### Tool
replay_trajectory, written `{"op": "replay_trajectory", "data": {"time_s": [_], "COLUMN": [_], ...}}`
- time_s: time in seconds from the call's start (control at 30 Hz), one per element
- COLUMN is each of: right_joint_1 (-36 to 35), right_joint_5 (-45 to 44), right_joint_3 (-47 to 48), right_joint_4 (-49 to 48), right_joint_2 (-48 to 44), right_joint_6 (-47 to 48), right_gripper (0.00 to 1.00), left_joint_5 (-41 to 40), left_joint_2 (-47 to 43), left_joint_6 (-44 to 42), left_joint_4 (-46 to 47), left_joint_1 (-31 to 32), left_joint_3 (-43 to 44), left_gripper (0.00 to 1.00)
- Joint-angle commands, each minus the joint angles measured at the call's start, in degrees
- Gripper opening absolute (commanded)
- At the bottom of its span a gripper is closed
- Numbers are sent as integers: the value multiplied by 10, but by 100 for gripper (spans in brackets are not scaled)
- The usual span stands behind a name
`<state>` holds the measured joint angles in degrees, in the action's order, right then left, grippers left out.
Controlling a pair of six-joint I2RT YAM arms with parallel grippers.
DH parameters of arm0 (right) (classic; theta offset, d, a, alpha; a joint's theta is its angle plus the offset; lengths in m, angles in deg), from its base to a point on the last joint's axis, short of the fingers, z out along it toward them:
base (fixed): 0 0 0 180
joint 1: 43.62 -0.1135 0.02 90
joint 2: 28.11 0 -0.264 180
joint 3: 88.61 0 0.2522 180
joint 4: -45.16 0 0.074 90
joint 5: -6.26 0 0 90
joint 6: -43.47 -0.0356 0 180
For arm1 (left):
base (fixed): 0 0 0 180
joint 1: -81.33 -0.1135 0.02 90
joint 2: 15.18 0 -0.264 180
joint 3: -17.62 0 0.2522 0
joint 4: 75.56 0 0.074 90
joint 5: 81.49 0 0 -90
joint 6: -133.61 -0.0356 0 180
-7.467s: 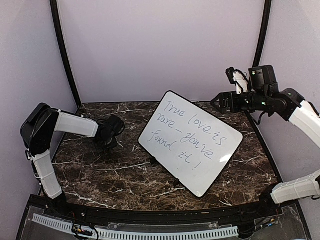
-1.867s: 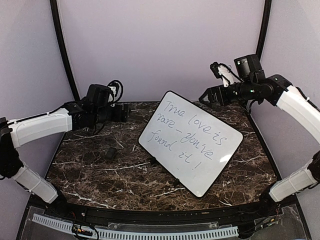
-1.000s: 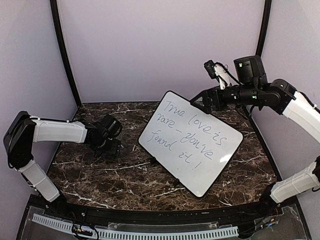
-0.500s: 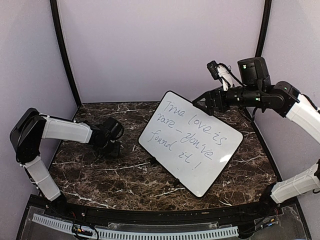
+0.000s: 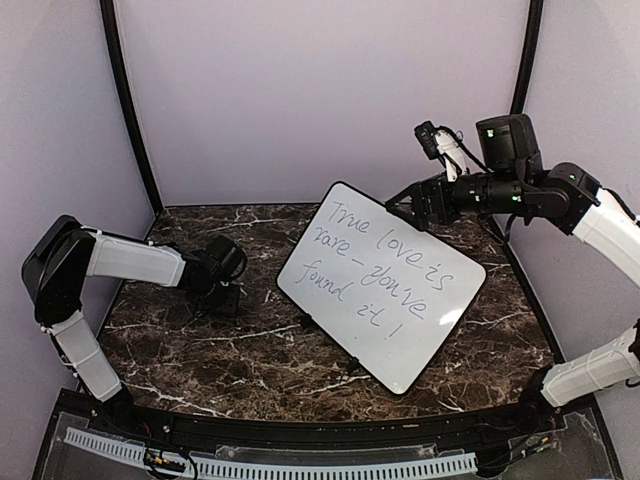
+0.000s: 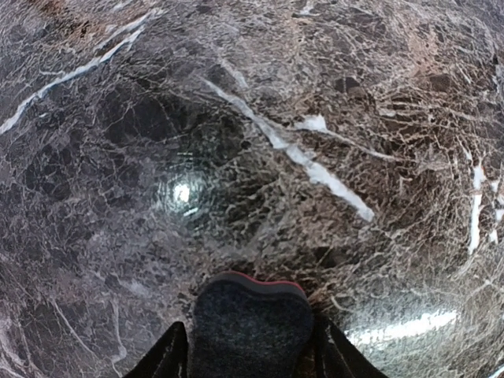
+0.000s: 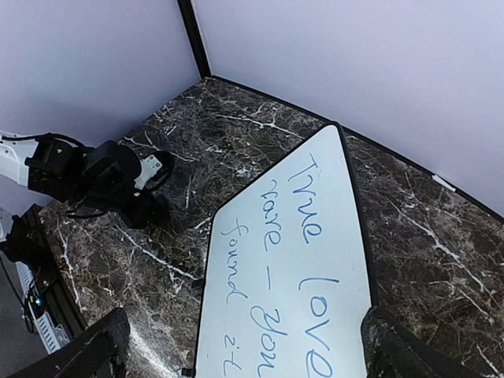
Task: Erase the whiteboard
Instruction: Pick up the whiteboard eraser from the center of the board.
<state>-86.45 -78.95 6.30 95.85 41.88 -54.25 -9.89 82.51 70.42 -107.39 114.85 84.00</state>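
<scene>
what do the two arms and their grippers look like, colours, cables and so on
Both are built alike: the left arm and right arm have white tubular shells joined by black joint blocks. The left gripper and right gripper are black, each with two tapering fingers. A small black camera sits on the right wrist, with thin black cables nearby.

One whiteboard [image 5: 381, 287] is on the single marble bench [image 5: 250, 360], bearing three lines of blue handwriting. One eraser [image 6: 252, 327], dark felt with a red edge, is to the left of the whiteboard. Two arms flank the whiteboard, the left arm [image 5: 130, 262] and the right arm [image 5: 590, 215], each with two fingers: the left fingers [image 6: 161, 362] and the right fingers [image 7: 83, 354]. Two black poles [image 5: 125, 100] stand behind the whiteboard.
</scene>
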Motion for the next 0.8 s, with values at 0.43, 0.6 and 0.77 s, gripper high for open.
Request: {"op": "replay_trajectory", "data": {"time_s": [0.43,0.6,0.77], "right_joint_1": [-6,-26,-70], "right_joint_5": [7,55,96], "right_joint_3": [2,-29,-94], "right_joint_4": [3,-16,-55], "right_joint_2": [14,1,-26], "right_joint_6": [36,81,171], "right_gripper": [99,99,99], "left_joint_5": [48,122,255], "left_joint_2": [-41,-138,-224], "left_joint_6": [-1,-32,-76], "left_joint_4": [-8,9,24], "left_joint_1": [-6,18,47], "left_joint_3": [2,8,29], "left_gripper": [35,36,38]}}
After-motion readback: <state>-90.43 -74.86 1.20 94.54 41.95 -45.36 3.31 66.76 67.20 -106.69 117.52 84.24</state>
